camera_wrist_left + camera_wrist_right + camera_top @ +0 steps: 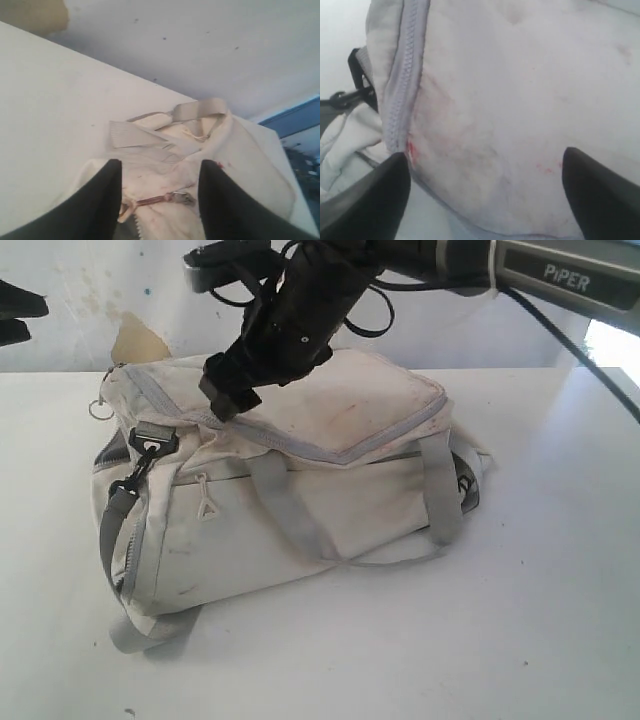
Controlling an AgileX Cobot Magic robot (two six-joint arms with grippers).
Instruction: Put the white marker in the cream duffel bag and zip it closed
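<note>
Right gripper jaws stand wide apart over stained cream bag; grey zipper closed along its edge; black clip adjacent.

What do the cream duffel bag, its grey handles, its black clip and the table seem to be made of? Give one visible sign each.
Cream duffel bag: soft matte fabric; it creases, sags and shows grubby stains.
Handles: flat grey webbing, possibly nylon; they bend limply.
Clip: probably hard plastic; black, rigid-looking shape.
Table: smooth white surface; the material cannot be told.
</note>
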